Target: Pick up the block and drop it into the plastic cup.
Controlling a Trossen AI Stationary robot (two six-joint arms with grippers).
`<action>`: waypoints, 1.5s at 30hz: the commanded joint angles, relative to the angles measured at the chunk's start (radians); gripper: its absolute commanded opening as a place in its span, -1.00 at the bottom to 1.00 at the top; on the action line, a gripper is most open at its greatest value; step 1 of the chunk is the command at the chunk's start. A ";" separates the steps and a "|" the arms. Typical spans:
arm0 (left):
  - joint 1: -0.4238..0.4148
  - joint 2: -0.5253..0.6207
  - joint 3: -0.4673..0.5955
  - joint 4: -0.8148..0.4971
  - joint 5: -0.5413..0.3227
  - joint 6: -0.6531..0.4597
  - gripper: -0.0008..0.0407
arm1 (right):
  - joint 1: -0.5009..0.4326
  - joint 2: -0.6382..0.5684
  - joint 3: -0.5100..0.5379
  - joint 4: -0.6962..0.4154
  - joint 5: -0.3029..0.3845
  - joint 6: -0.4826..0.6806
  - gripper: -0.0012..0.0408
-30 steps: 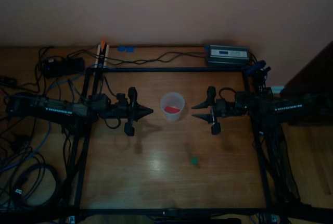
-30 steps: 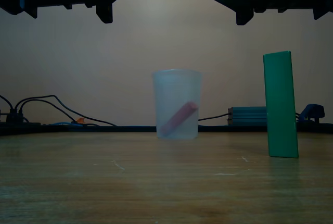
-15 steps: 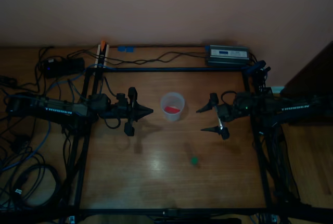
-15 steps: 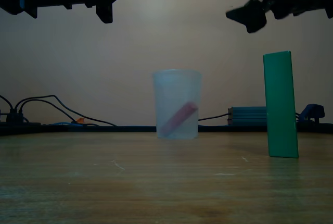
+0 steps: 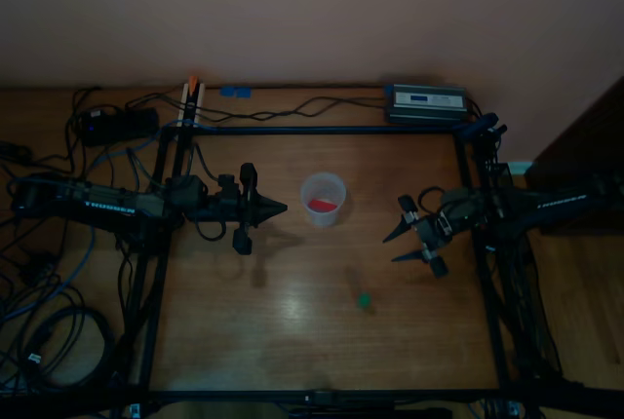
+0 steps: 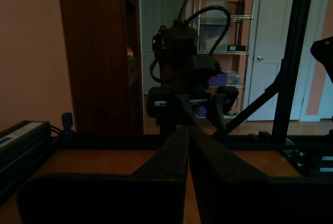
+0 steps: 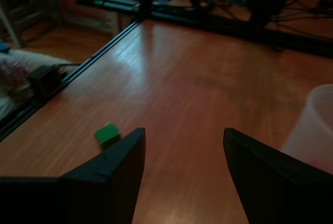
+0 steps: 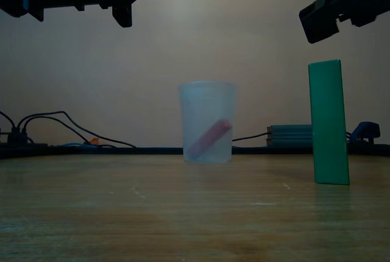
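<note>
While the block (image 8: 329, 122) stands upright, long axis vertical, the right gripper (image 5: 395, 246) gapes empty.

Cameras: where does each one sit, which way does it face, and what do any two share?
Top view: overhead, looking down on the table; both arms show.
Left wrist view: rides the left gripper, shut, facing the opposite arm and a doorway.
Right wrist view: rides the right gripper, open, looking down at the block.
Exterior view: table level, facing the wall; arms overhead.
Shared: the plastic cup appears in the top, exterior and right wrist views.
</note>
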 commanded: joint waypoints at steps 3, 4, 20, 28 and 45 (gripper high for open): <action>0.000 0.000 0.000 0.000 0.000 0.000 -0.96 | 0.050 0.024 0.001 -0.002 0.037 -0.003 0.08; 0.000 0.000 0.000 0.000 0.000 0.000 -0.96 | 0.061 0.031 0.001 -0.002 0.047 -0.005 0.12; 0.000 0.000 0.000 0.001 0.000 0.000 -0.96 | 0.138 0.201 0.001 0.004 0.090 0.046 0.32; 0.000 0.000 0.000 0.000 0.000 0.000 -0.96 | 0.161 0.272 0.001 0.049 0.090 0.081 0.29; 0.000 0.000 0.000 0.001 0.000 0.000 -0.96 | 0.185 0.370 0.001 0.129 0.089 0.119 0.29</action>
